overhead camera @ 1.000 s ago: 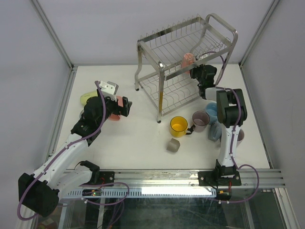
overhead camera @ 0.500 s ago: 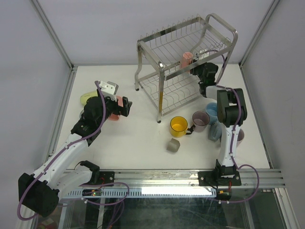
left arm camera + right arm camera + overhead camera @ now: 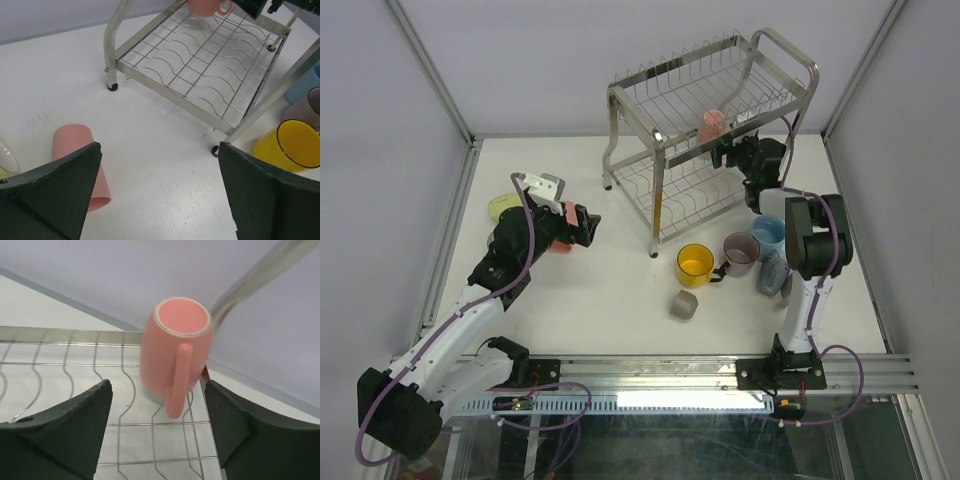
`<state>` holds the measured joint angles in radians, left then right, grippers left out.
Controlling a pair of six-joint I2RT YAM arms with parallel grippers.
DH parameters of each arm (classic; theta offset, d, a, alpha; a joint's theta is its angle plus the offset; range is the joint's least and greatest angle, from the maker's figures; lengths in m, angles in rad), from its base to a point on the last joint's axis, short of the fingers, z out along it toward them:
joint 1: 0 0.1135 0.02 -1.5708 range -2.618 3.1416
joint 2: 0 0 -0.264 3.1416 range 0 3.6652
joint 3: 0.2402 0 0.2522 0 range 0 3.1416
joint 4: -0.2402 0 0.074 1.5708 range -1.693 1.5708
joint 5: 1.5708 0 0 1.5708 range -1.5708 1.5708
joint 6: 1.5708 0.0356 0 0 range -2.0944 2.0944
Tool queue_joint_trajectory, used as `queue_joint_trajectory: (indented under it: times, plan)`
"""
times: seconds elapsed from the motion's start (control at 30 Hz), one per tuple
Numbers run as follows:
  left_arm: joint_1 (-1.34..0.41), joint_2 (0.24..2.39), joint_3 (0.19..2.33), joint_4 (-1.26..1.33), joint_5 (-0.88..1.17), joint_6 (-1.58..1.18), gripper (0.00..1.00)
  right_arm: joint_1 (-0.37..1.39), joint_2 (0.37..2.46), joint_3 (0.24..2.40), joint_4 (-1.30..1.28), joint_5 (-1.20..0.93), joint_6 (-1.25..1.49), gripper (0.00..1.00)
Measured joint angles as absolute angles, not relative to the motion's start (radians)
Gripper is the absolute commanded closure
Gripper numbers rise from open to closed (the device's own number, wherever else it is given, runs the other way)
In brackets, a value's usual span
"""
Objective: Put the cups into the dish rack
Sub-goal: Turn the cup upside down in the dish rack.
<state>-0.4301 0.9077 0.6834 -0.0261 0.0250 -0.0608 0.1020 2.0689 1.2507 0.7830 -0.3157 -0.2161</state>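
The pink mug (image 3: pixel 175 345) rests on the dish rack's (image 3: pixel 65 330) wire grid, with the right tool (image 3: pixel 156 390) spread apart and clear of it. The left tool (image 3: pixel 160 147) gapes above the worktop (image 3: pixel 165 200). Glazed ceramic seems stiff, slick and chippable; I'd grip the wall or handle squarely

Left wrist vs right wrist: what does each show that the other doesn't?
Only left wrist: a pink cup lying on the table, the yellow cup, a leg of the rack. Only right wrist: that the right gripper is open and clear of the racked pink cup, whose handle faces the camera. Both: that racked cup and the rack's wire shelf.
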Motion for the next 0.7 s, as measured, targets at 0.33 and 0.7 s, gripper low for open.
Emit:
queue_joint_trajectory:
  times: [0.33, 0.7]
  plan:
    - [-0.43, 0.791, 0.548, 0.058, 0.062, -0.287, 0.01, 0.102, 1.908, 1.093, 0.705, -0.509, -0.249, 0.23]
    - [-0.43, 0.71, 0.409, 0.153, 0.065, -0.479, 0.01, 0.102, 1.818, 1.039, 0.485, -0.618, -0.311, 0.49]
